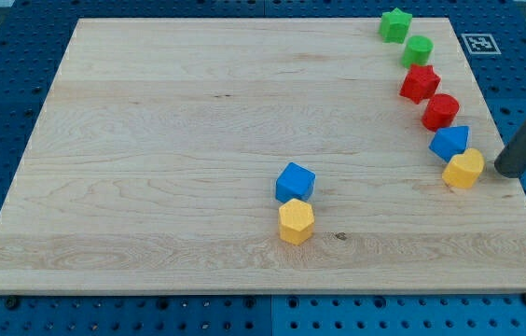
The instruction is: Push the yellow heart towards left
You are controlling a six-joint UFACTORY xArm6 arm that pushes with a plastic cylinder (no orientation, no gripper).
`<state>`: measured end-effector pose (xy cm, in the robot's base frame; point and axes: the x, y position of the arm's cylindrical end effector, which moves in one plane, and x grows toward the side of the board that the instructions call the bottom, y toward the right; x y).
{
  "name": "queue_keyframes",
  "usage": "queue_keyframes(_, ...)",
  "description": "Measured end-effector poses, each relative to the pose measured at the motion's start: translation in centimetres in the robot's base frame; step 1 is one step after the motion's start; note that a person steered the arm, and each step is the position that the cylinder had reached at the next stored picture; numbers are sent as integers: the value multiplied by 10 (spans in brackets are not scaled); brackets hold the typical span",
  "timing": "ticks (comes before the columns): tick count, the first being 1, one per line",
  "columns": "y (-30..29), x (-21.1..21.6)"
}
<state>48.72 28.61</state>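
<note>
On the worktop [151, 140], six blocks run in a curved line down the right side, far to near: green star [394, 24], green cylinder [418, 50], red star [420, 83], red cylinder [441, 111], blue block [449, 143], yellow heart [463, 169], the last two touching. My tip [506, 170] sits just right of the heart. Near the middle, a blue cube [295, 181] touches a yellow hexagon [296, 221] just nearer.

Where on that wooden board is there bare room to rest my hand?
Bare wood runs from the blue cube and yellow block pair to the board's left edge. Crowded: the block column on the view's right, where my tip sits beside the yellow heart.
</note>
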Motion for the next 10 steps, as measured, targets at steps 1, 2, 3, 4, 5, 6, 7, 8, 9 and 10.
queue_keyframes(1,-9,0)
queue_keyframes(2,-32,0)
queue_keyframes(3,-55,0)
queue_keyframes(4,-71,12)
queue_keyframes(5,-71,35)
queue_keyframes(6,-71,25)
queue_keyframes(7,-81,12)
queue_keyframes(8,-101,12)
queue_keyframes(9,-126,12)
queue_keyframes(10,-148,12)
